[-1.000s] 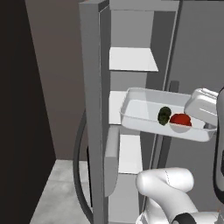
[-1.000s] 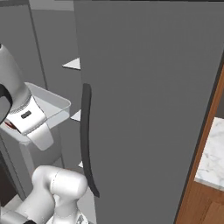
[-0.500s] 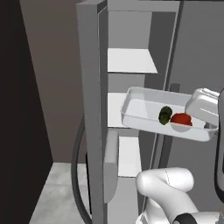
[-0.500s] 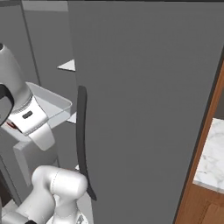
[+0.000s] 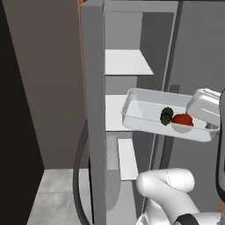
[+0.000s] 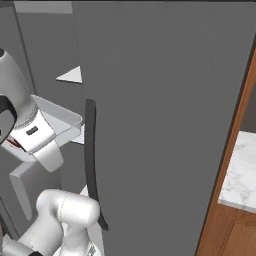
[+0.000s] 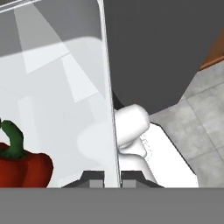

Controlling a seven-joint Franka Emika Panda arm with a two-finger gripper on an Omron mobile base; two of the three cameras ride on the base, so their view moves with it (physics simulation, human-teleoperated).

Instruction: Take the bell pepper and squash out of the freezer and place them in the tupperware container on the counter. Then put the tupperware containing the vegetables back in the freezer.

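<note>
Both fingers astride tupperware container rim

Base views flank freezer, hand view hugs tupperware container

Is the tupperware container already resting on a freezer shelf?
No, the tupperware container is held in the air in front of the freezer shelves, with the bell pepper and squash inside it.
</note>
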